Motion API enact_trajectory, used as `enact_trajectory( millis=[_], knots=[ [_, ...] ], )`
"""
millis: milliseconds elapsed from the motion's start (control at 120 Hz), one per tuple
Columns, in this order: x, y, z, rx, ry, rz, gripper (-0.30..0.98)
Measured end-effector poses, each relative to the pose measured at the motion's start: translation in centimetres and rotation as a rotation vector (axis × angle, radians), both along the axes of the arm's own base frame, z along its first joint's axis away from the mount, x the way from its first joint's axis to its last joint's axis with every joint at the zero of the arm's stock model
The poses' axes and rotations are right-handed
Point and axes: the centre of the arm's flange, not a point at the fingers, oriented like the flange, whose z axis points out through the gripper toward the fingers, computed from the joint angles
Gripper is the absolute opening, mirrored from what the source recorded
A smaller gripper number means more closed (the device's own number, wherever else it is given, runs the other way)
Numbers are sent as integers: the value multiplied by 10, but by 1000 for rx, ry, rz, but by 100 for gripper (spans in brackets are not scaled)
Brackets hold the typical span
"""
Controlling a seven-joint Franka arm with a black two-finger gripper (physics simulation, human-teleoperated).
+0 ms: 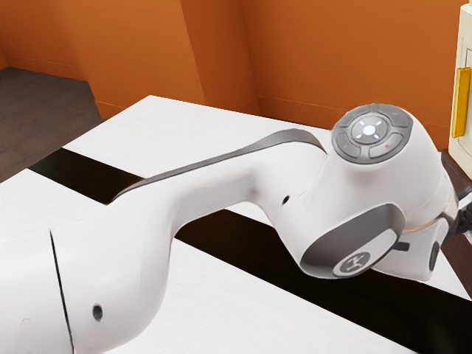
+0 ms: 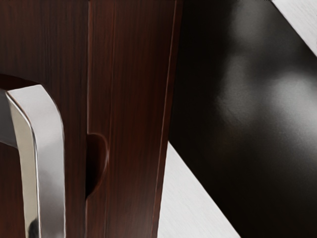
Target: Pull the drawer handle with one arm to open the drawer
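Observation:
At the exterior view's right edge, a small part of my black gripper shows beyond the white hand; its fingertips are out of the picture. In the wrist view, a shiny silver handle stands out from a dark reddish-brown wooden front. The handle has a rounded corner and runs out of the picture. Beside it, the wood has a dark rounded notch. Whether the gripper touches the handle cannot be told.
The arm reaches over a white table with a wide black stripe. At the exterior view's upper right stands a cream cabinet with a yellow handle. Orange walls rise behind the table.

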Motion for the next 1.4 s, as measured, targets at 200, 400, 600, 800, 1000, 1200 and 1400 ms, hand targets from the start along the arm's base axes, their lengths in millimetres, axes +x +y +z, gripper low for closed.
enact_trajectory(
  millis=[200, 400, 600, 800, 1000, 1200, 1400],
  knots=[
    [1, -2, -2, -2, -4, -5, 68],
    [2, -1, -11, 13, 5, -6, 69],
    [-5, 6, -16, 16, 27, -4, 69],
    [-10, 15, -18, 15, 42, 1, 69],
    [-15, 29, -24, 19, 67, 12, 67],
    [-21, 39, -22, 11, 78, 14, 64],
    [-31, 51, -18, 15, 85, 7, 65]
  ],
)
